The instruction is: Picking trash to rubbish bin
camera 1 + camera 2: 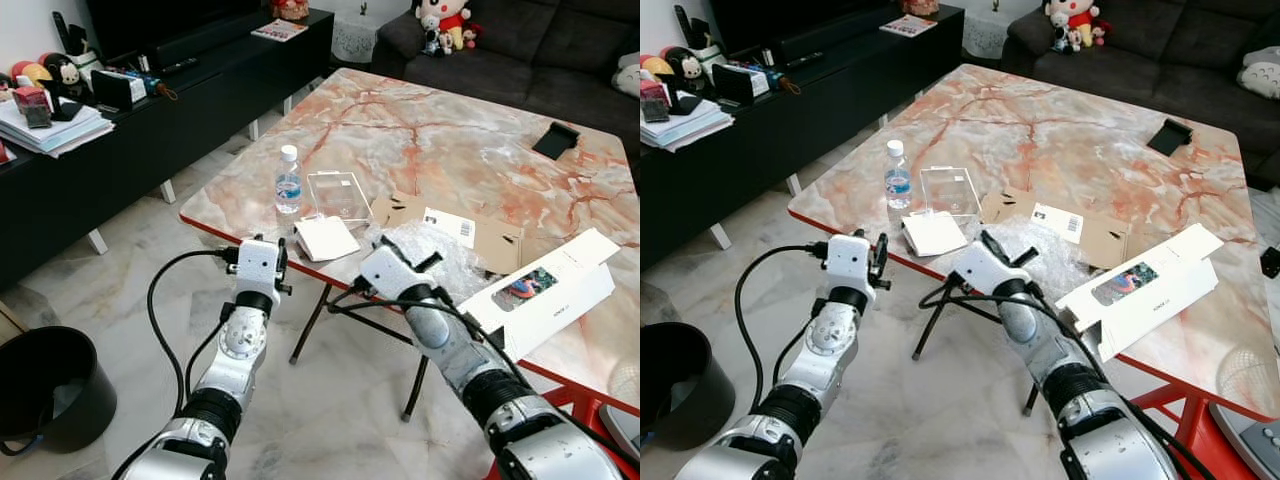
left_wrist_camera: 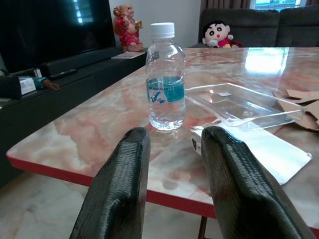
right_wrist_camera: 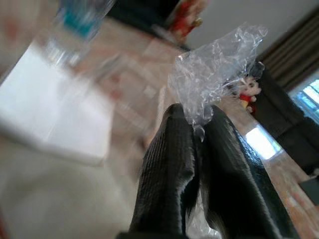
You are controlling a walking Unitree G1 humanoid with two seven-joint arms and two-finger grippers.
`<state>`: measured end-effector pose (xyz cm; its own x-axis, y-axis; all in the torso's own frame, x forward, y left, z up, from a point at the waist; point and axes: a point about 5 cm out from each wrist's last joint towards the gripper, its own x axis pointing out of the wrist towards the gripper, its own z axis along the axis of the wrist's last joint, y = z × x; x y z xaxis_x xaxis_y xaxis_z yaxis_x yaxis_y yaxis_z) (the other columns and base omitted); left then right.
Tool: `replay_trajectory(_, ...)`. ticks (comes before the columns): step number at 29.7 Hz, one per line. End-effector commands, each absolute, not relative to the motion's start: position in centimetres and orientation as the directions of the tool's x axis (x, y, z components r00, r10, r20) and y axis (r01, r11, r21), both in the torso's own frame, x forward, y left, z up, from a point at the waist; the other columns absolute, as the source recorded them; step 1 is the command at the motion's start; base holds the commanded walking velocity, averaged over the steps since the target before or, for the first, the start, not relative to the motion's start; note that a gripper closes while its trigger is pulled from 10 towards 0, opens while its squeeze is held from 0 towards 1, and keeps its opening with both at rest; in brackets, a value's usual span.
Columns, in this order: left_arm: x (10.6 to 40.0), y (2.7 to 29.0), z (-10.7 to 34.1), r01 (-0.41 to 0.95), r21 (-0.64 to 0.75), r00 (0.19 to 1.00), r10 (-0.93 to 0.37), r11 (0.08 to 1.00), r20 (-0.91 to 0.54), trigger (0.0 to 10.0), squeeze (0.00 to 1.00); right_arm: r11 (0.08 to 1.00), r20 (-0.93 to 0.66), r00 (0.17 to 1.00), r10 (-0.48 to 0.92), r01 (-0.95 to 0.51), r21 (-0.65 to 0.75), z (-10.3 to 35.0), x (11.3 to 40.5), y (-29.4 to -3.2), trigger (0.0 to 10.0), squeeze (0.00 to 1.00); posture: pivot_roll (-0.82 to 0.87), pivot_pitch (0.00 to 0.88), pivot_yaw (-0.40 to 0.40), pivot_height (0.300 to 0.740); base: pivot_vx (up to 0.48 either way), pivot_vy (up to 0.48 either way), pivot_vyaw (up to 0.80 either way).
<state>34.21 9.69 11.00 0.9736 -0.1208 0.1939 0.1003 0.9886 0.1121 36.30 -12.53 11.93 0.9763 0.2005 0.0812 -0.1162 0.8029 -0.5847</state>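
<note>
The bubble wrap [image 3: 214, 69] is pinched between the two black fingers of the right gripper [image 3: 199, 122], which are pressed together on a corner of it, so that in the right wrist view the crinkled clear sheet stands up past the fingertips while the rest of it lies on the marble table [image 1: 420, 130] just beyond the claw, close to the near edge. Right beside the claw on its inner side lies a flat white card [image 1: 326, 238], and just past that a clear plastic tray [image 1: 338, 194] and a small water bottle [image 1: 288, 181]; on the claw's outer side a long white box [image 1: 545, 290] lies with its long axis slanting away across the table, with brown cardboard [image 1: 480, 235] beyond the wrap. The left gripper [image 2: 172, 149] hovers just short of the table edge with its fingers apart and nothing between them, pointing straight at the bottle, the card's corner just ahead of its right finger. The black rubbish bin [image 1: 45, 385] stands on the floor well away to the left, behind and below both claws and nearer the left arm than the right. Judging from this, the right arm has the wrap secured, and carrying it to the bin will call for a turn leftward and a reach downward.
</note>
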Motion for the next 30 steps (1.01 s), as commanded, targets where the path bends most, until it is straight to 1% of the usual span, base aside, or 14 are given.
replay_trajectory(1,34.4,9.3,11.3,0.12,0.119,0.969,-0.142,0.986,0.201,10.0,0.0,0.848,0.15,0.971,0.188,-0.084,-0.523,14.2,37.0,-12.6,10.0,0.0,-0.11,0.01,-0.079,0.74,0.0,0.0,0.0)
replay_trajectory(3,34.4,9.1,11.4,0.128,0.117,0.967,-0.15,0.985,0.208,10.0,0.0,0.879,0.206,0.961,0.186,-0.068,-0.472,15.9,37.4,-12.6,10.0,0.0,-0.11,0.009,-0.079,0.74,0.0,0.0,0.0)
replay_trajectory(5,34.4,9.1,11.4,0.128,0.117,0.967,-0.15,0.985,0.208,10.0,0.0,0.88,0.208,0.96,0.186,-0.068,-0.471,16.0,37.4,-12.7,10.0,0.0,-0.11,0.009,-0.079,0.74,0.0,0.0,0.0)
replay_trajectory(11,34.5,9.1,11.4,0.121,0.125,0.967,-0.145,0.985,0.208,10.0,0.0,0.92,0.355,0.911,0.21,-0.061,-0.388,19.9,37.5,-11.9,10.0,0.0,-0.11,0.0,-0.068,0.74,0.0,0.0,0.0)
replay_trajectory(12,34.5,9.2,11.4,0.12,0.125,0.967,-0.144,0.985,0.209,10.0,0.0,0.932,0.374,0.905,0.203,-0.063,-0.356,20.5,37.5,-11.8,10.0,0.0,-0.11,0.0,-0.068,0.74,0.0,0.0,0.0)
replay_trajectory(13,34.5,9.2,11.5,0.119,0.124,0.966,-0.144,0.985,0.213,10.0,0.0,0.955,0.4,0.898,0.183,-0.066,-0.289,21.3,37.5,-11.9,10.0,0.0,-0.11,0.0,-0.067,0.74,0.0,0.0,0.0)
replay_trajectory(14,34.5,9.2,11.5,0.119,0.124,0.966,-0.144,0.985,0.213,10.0,0.0,0.955,0.4,0.898,0.183,-0.066,-0.289,21.3,37.5,-11.9,10.0,0.0,-0.11,0.0,-0.067,0.74,0.0,0.0,0.0)
replay_trajectory(16,34.5,9.2,11.6,0.121,0.126,0.965,-0.147,0.985,0.219,10.0,0.0,0.986,0.443,0.886,0.136,-0.078,-0.146,22.7,37.3,-12.3,10.0,0.0,-0.11,0.0,-0.063,0.74,0.0,0.0,0.0)
replay_trajectory(17,34.5,9.2,11.6,0.121,0.126,0.965,-0.147,0.985,0.219,10.0,0.0,0.986,0.443,0.886,0.136,-0.078,-0.146,22.7,37.3,-12.3,10.0,0.0,-0.11,0.0,-0.063,0.74,0.0,0.0,0.0)
replay_trajectory(19,34.5,9.2,11.7,0.124,0.127,0.964,-0.15,0.984,0.221,10.0,0.0,0.995,0.474,0.875,0.1,-0.088,-0.047,23.4,37.1,-12.8,10.0,0.0,-0.11,0.0,-0.059,0.74,0.0,0.0,0.0)
replay_trajectory(21,34.5,9.2,11.7,0.127,0.128,0.963,-0.153,0.984,0.222,10.0,0.0,0.996,0.485,0.87,0.088,-0.087,-0.025,23.5,37.0,-13.1,10.0,0.0,-0.11,0.0,-0.057,0.74,0.0,0.0,0.0)
replay_trajectory(23,34.6,9.1,11.8,0.131,0.129,0.962,-0.158,0.983,0.223,10.0,0.0,0.995,0.474,0.875,0.093,-0.091,-0.028,22.7,36.9,-13.2,10.0,0.0,-0.11,0.0,-0.054,0.74,0.0,0.0,0.0)
replay_trajectory(27,34.6,9.0,12.1,0.137,0.131,0.957,-0.165,0.982,0.238,10.0,0.0,0.993,0.464,0.881,0.089,-0.115,0.028,20.8,36.1,-13.2,10.0,0.0,-0.1,0.0,-0.047,0.74,0.0,0.0,0.0)
replay_trajectory(30,34.7,9.1,12.4,0.133,0.145,0.952,-0.167,0.981,0.257,10.0,0.0,0.993,0.449,0.889,0.086,-0.111,0.031,20.1,35.9,-13.2,10.0,0.0,-0.1,0.0,-0.041,0.74,0.0,0.0,0.0)
